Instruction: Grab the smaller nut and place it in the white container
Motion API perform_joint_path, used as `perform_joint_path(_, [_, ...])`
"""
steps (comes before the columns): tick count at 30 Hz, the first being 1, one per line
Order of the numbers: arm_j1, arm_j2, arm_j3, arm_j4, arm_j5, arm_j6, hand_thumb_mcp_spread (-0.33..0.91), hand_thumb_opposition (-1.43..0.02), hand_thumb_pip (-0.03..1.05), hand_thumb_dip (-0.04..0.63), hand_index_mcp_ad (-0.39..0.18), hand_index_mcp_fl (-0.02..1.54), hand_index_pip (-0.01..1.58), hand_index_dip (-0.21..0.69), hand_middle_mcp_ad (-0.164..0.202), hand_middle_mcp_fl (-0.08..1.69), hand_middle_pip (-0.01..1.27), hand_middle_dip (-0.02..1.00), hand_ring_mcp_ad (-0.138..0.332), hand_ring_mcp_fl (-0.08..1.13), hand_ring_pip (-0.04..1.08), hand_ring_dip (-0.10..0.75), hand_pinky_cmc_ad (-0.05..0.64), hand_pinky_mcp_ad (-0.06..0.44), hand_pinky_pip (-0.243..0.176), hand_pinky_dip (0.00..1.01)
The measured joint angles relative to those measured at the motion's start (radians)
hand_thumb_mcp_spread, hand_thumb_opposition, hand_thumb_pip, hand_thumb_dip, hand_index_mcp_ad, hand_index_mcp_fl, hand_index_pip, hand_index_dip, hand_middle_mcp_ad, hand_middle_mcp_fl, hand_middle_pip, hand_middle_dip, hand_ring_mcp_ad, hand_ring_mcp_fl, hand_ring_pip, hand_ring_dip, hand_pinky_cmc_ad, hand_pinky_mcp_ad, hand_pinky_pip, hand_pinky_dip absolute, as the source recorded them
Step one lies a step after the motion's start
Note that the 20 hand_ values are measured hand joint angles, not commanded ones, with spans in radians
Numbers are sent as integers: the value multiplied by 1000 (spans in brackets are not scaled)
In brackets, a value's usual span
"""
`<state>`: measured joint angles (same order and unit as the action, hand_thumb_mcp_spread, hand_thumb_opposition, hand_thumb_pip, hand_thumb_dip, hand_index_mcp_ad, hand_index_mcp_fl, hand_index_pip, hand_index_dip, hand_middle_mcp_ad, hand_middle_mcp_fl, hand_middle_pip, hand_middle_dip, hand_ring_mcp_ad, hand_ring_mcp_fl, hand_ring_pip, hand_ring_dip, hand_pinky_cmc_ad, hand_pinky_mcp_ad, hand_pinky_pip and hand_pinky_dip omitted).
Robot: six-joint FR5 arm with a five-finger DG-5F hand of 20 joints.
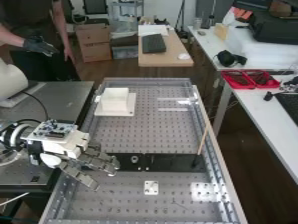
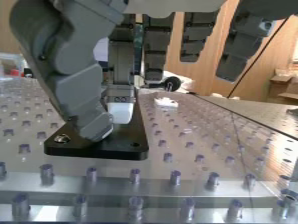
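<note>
And here's the big one, the perforated metal counter (image 1: 133,130), running lengthwise away from us in the high view with raised rails down its sides. Over on the right, a white side counter (image 1: 269,125) goes along at an angle, and on the left there's a dark one (image 1: 66,97). The white arm (image 1: 10,82) comes in from the left, bringing us to the hand (image 1: 63,145), right over the left end of the flat black bar (image 1: 173,162). Is it wide, narrow, holding something? Cannot tell from here, folks! The bar lies crosswise on the counter, and over at its right end a thin wooden stick (image 1: 203,136) stands tilted. A pair of red trays (image 1: 249,86) sits up on the white side counter. Here's the target: the white container (image 1: 115,99), on a flat white base (image 1: 128,112), farther up the counter beyond the bar and well apart from the hand. Nearer to us than the bar, a small white plate with holes (image 1: 151,188). Down to the little ones: the bearing (image 1: 134,159) stands on the bar, just beside the hand. The wrist view has a small shiny metal piece (image 2: 62,138) by a corner of the bar's near end. And the smaller nut? Exactly where it is, I cannot tell.
</note>
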<state>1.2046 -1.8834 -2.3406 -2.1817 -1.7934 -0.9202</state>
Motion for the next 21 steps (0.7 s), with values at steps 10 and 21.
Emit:
perform_joint_path(10, [-2, -1, 2, -2, -5, 3, 428, -848, 695, 227, -101, 229, 1536, 204, 12, 216, 120, 265, 113, 0, 93, 143, 337, 297, 66, 195])
perform_joint_path(21, [-7, -2, 8, -8, -17, 2, 442, -848, 668, 230, -101, 284, 1520, 206, 16, 234, 120, 265, 113, 12, 99, 152, 337, 293, 70, 190])
